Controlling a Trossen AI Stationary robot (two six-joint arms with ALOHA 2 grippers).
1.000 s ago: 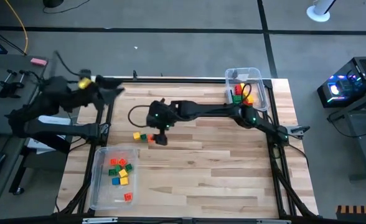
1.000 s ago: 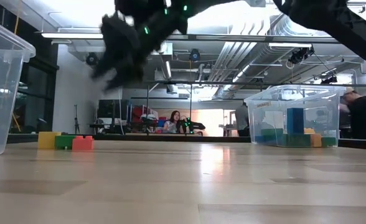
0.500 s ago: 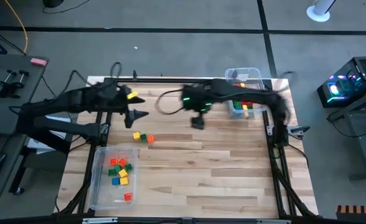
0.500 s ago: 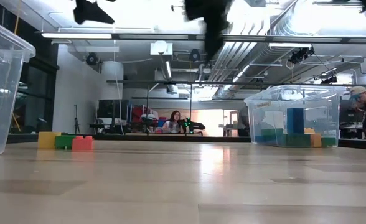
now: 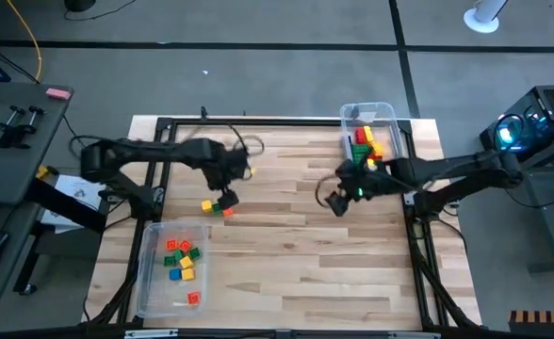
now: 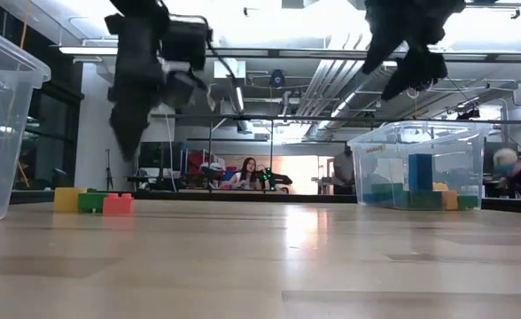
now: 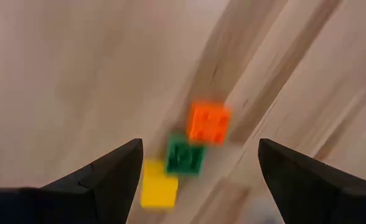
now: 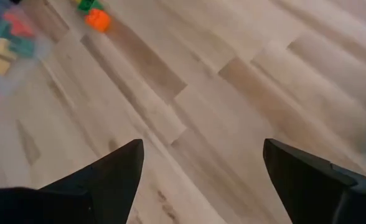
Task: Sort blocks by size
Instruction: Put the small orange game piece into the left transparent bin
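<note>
Three small blocks lie in a row on the wooden table: yellow (image 7: 158, 184), green (image 7: 185, 157) and orange (image 7: 208, 122). In the high view the row (image 5: 217, 207) is at the table's left middle. My left gripper (image 7: 200, 146) hangs open just above them, pointing down, fingers on either side of the row, touching nothing. In the low view its fingers (image 6: 128, 133) end well above the blocks (image 6: 92, 202). My right gripper (image 5: 336, 200) is open and empty over the table's right middle, tilted downward.
A clear bin (image 5: 371, 132) holding longer blocks stands at the far right corner. A second clear bin (image 5: 169, 273) with several small blocks stands at the near left. Bare wood lies between the two grippers and along the near edge.
My left gripper has come down over the three blocks and tipped from level to pointing down. My right gripper has pulled away from the blocks toward the table's right edge, rolling as it went. The blocks have stayed put.
</note>
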